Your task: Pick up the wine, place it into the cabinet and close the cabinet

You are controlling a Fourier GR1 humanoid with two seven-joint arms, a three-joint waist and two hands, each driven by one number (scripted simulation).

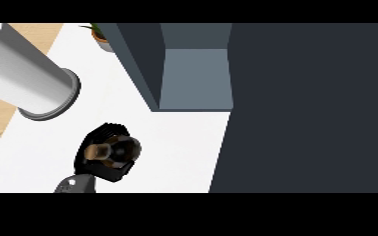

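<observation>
The left hand [111,171] has its fingers curled round the wine bottle [112,150], held upright over the white surface [177,150] at near left, probably for carrying. Just beyond to the right, the cabinet [196,80] stands open to receive it. A grey cylinder [29,80] lies at far left.

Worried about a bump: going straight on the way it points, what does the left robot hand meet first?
The left robot hand, curled round a brown bottle, likely meets the dark grey cabinet's left wall; depth unclear.
</observation>
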